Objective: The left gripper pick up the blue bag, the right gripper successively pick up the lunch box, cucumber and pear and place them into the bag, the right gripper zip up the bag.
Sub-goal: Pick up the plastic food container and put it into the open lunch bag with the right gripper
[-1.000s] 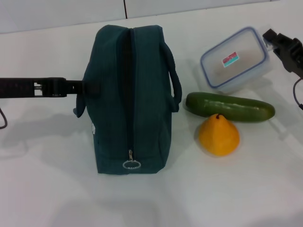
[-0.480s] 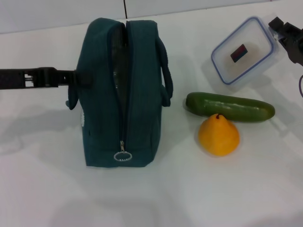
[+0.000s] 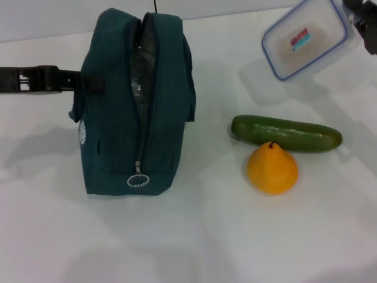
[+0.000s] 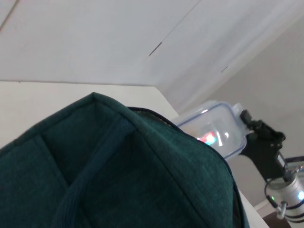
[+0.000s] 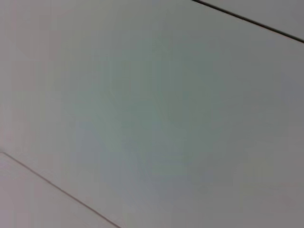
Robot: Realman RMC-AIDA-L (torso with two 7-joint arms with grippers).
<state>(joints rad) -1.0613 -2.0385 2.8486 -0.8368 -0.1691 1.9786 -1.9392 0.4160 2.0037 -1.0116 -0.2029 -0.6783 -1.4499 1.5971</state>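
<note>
The blue bag (image 3: 159, 100) hangs lifted off the white table (image 3: 206, 236), its zipper gaping over silver lining, ring pull (image 3: 138, 180) at the near end. My left gripper (image 3: 93, 81) is shut on the bag's left side; its wrist view is mostly filled by the bag's fabric (image 4: 118, 175). At the top right my right gripper (image 3: 353, 17) is shut on the lunch box (image 3: 303, 38), holding it tilted in the air; the left wrist view shows the lunch box (image 4: 213, 135) and right gripper (image 4: 246, 119) beyond the bag. The cucumber (image 3: 285, 132) and the pear (image 3: 272, 169) lie on the table.
The pear touches the cucumber's near side, to the right of the bag. A white wall with a dark seam (image 3: 155, 5) runs behind the table. The right wrist view shows only plain white surface.
The left gripper has raised the bag and shifted it left, and the opening gapes wider. The right gripper has lifted the lunch box higher off the table.
</note>
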